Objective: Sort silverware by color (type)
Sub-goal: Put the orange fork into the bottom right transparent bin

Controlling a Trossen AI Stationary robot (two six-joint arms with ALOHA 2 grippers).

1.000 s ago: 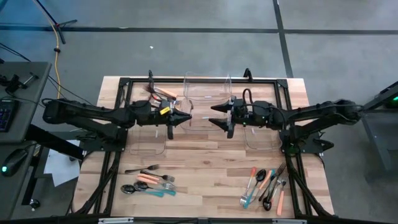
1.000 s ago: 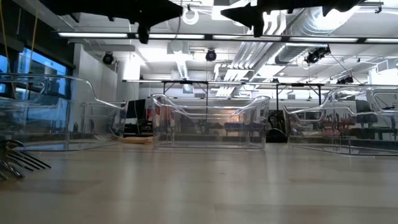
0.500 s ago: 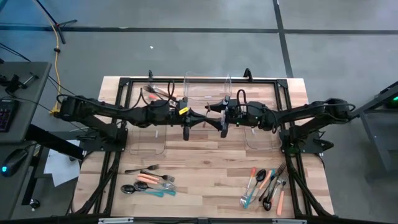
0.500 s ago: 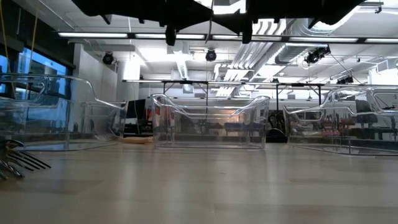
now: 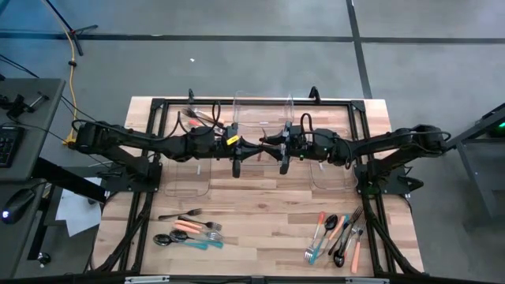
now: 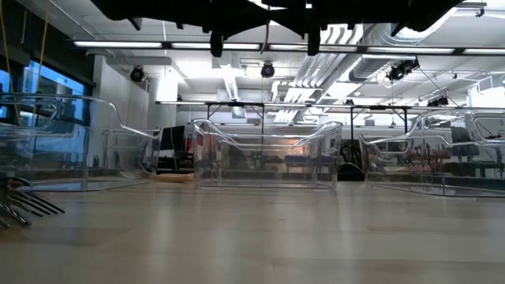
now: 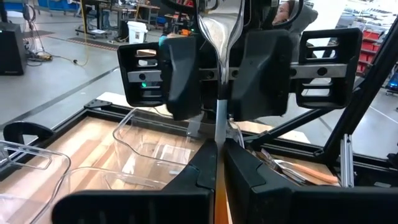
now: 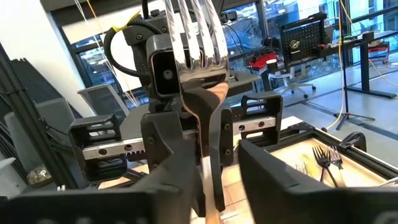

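While clamped in the left gripper (image 7: 219,163), orange-handled fork (image 8: 200,74) between spread jaws of the right gripper (image 8: 214,158).

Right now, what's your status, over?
Left gripper shut on fork, mid-air above middle bin. Right gripper open around same fork, not clamped. Nothing in the way.

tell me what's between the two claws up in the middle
An orange-handled fork: the left claw is shut on it, and the right claw has its open fingers flanking it. The right wrist view shows this best.
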